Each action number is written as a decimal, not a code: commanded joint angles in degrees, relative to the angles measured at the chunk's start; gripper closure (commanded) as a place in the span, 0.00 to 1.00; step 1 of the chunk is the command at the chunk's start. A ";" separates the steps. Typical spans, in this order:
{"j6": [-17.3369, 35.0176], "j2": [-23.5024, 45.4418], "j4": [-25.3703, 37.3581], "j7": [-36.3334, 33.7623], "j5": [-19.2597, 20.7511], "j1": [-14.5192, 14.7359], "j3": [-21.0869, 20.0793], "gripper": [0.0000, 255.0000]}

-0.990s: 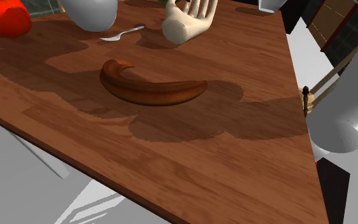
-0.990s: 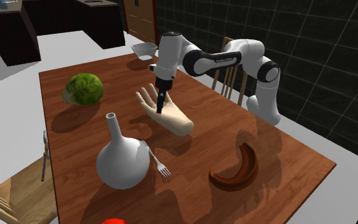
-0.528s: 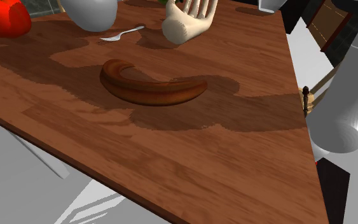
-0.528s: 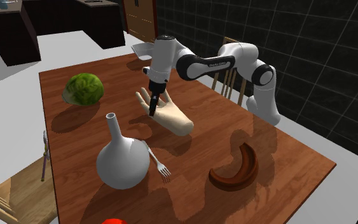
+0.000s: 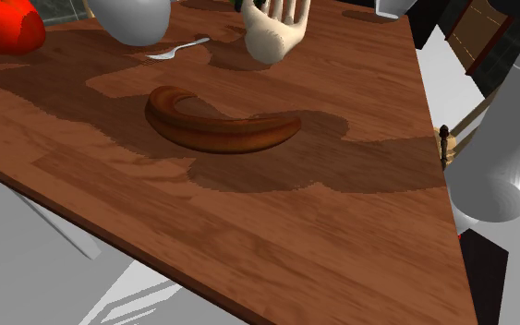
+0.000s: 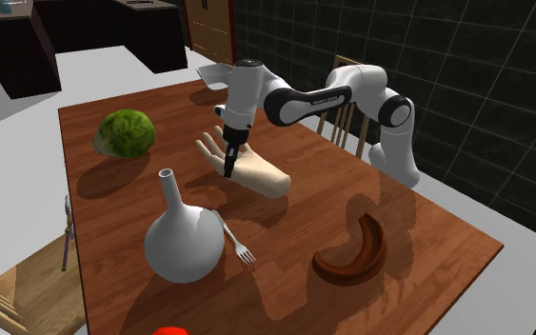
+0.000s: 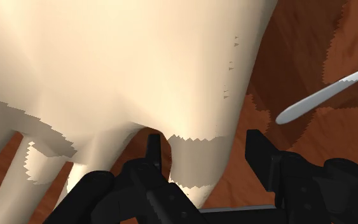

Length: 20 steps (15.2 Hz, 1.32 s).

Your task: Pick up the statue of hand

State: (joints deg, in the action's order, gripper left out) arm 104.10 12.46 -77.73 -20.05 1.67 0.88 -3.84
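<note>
Statue of hand (image 6: 256,174): grasp step, gripper (image 6: 228,162) down around the base of its outer finger, not closed.
Cream and smooth with rounded contours, it lies near the middle of the wooden table (image 6: 427,238), just beyond the white vase (image 6: 185,243). The wrist view shows the black fingers (image 7: 260,156) spread, straddling a narrow cream section with a gap on one side. My read of the next move: close, check for slip, lift straight up.

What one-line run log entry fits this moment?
stage: grasp not closed | jaws: open, astride part of hand statue | support: table | nearby: fork, vase
</note>
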 commanded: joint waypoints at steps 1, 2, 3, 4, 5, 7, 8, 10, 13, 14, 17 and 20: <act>-0.02 0.19 -0.05 0.03 0.01 -0.02 0.02 1.00; -0.11 0.26 0.10 0.00 0.02 0.00 0.01 1.00; -0.13 0.23 0.10 -0.04 0.03 0.03 0.00 1.00; -0.15 0.18 0.07 -0.03 0.03 0.02 0.00 1.00; -0.16 0.17 0.06 -0.03 0.03 0.02 0.00 1.00; -0.77 0.31 0.83 0.01 0.02 0.01 0.01 1.00; -1.66 0.57 1.97 0.01 0.04 0.03 0.00 1.00; -3.51 1.21 4.46 0.02 0.08 0.08 -0.01 1.00; -6.40 2.35 8.49 0.03 0.17 0.17 -0.03 1.00; -7.41 2.79 9.94 0.03 0.20 0.20 -0.03 1.00; -10.59 4.36 14.69 0.04 0.32 0.34 -0.04 1.00; -14.13 6.42 20.28 0.05 0.48 0.52 -0.05 1.00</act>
State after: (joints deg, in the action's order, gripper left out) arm 91.28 18.31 -59.51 -20.08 2.09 1.40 -3.92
